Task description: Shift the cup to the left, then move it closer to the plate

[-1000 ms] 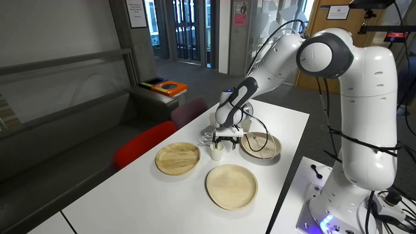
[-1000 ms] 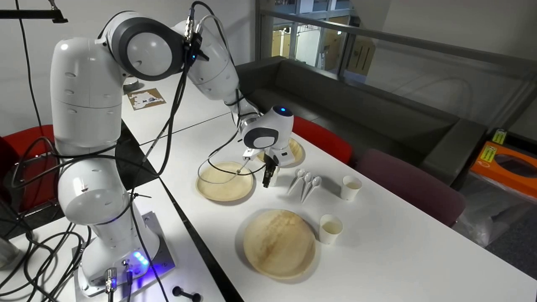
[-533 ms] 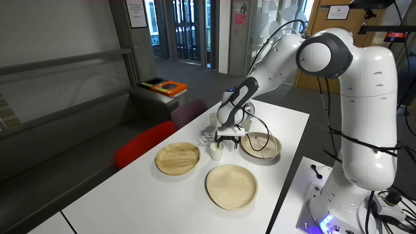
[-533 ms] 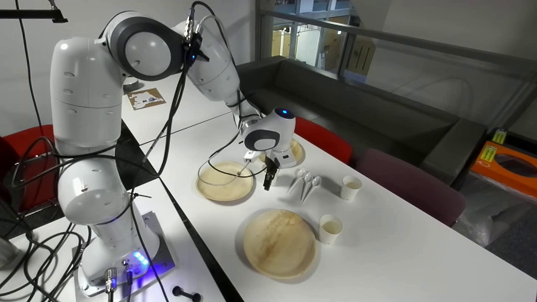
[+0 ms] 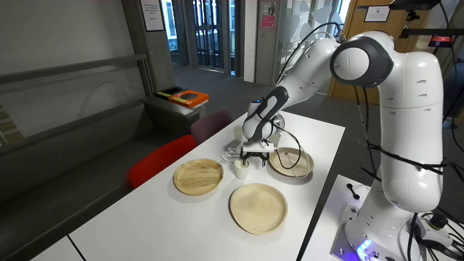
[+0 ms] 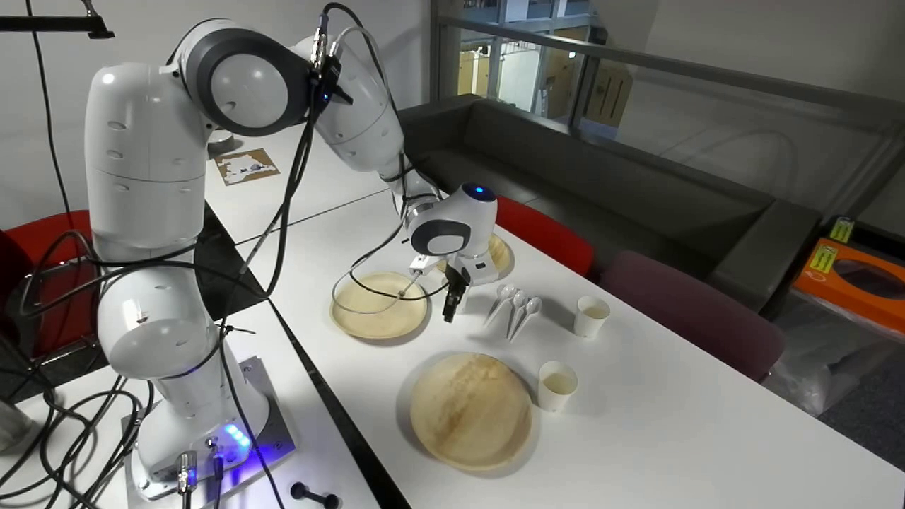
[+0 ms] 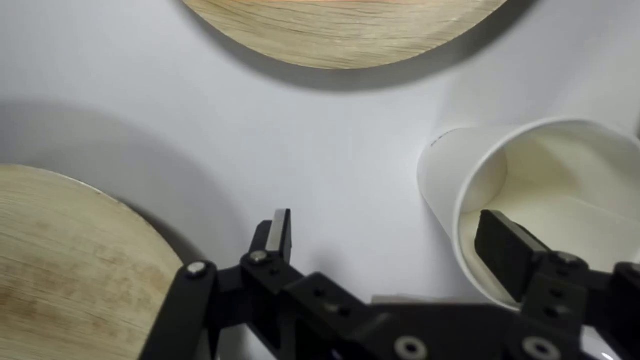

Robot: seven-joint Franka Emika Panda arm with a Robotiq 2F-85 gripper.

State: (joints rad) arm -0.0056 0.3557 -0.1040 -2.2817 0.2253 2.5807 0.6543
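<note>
The white cup stands upright on the white table; the wrist view shows the cup at the right, its mouth facing me. My gripper is open above the table, its jaws wide apart. In the wrist view, one of the fingers overlaps the cup's mouth; how deep it reaches I cannot tell. The other finger is over bare table, left of the cup. The plate, tan with a darker rim, lies left of the cup in an exterior view. The plate is partly hidden behind the arm in an exterior view.
A wider plain plate lies near the cup. A deeper tan dish sits beside the gripper, a cable looping over it. Spoons lie close by, with two more white cups farther along the table.
Over the last second my gripper has shifted slightly toward the deeper dish, then almost stopped. It has stayed open. The cup and plates have not moved.
</note>
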